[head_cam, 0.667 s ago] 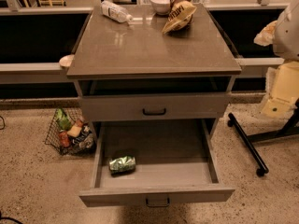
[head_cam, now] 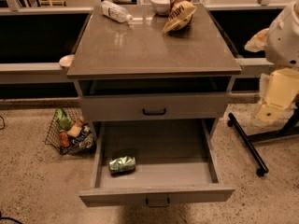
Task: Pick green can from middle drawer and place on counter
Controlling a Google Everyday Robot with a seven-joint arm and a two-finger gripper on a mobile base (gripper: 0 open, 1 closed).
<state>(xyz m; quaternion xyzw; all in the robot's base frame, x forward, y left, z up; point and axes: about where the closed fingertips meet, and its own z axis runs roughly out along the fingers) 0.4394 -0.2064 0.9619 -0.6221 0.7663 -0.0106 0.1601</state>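
Observation:
The green can (head_cam: 122,164) lies on its side in the open middle drawer (head_cam: 159,171), near the drawer's left front corner. The drawer is pulled far out, and its front with the dark handle (head_cam: 157,201) faces me. The counter (head_cam: 149,45) tops the cabinet above it. My arm's white body (head_cam: 284,31) and a pale yellow part (head_cam: 278,93) hang at the right edge, beside the cabinet. My gripper (head_cam: 268,111) is there, well to the right of the can and apart from it.
A clear plastic bottle (head_cam: 116,11), a white bowl (head_cam: 160,3) and a yellow-brown snack bag (head_cam: 180,14) sit at the back of the counter. The upper drawer (head_cam: 154,107) is closed. A wire basket of snacks (head_cam: 71,130) stands on the floor to the left. A black stand leg (head_cam: 246,143) lies to the right.

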